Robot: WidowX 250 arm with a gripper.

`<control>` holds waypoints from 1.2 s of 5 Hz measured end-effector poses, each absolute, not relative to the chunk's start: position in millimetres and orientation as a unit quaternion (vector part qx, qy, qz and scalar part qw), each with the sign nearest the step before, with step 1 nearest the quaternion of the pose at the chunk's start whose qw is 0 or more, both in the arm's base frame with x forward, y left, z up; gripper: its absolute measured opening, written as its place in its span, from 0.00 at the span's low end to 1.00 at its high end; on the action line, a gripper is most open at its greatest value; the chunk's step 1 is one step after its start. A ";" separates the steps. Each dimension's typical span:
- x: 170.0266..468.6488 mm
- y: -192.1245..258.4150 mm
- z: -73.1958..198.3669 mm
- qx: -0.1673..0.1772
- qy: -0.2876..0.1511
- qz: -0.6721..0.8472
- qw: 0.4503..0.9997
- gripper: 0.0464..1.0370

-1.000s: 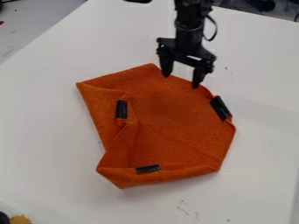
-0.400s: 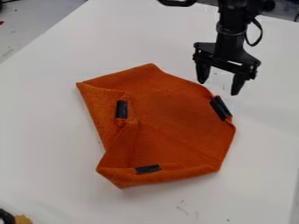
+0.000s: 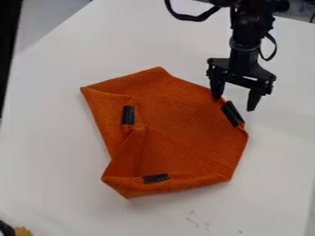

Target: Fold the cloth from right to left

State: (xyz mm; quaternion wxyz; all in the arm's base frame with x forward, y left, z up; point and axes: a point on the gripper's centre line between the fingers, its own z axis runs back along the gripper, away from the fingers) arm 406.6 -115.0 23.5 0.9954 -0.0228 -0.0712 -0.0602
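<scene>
One white tabletop [image 3: 49, 156] across most of the frame, with faint marks [image 3: 195, 220] low, right of centre. Grey ground [image 3: 52, 18] at upper left, a tall black shape [image 3: 8, 46] along the left edge, something yellowish [image 3: 23, 231] at lower left. In the middle, an orange cloth [image 3: 184, 117], rumpled. Beside its upper-right edge, a black gripper [image 3: 234, 103]: hangs with fingers wide apart, grips nothing.

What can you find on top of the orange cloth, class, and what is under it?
The cloth bears a left black patch, a lower black patch and a right black patch. The white table surrounds it; anything beneath the cloth or inside its folds is covered.
</scene>
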 end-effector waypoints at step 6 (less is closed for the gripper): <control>403.1 -107.6 45.6 0.007 -0.098 -0.023 0.995 0.01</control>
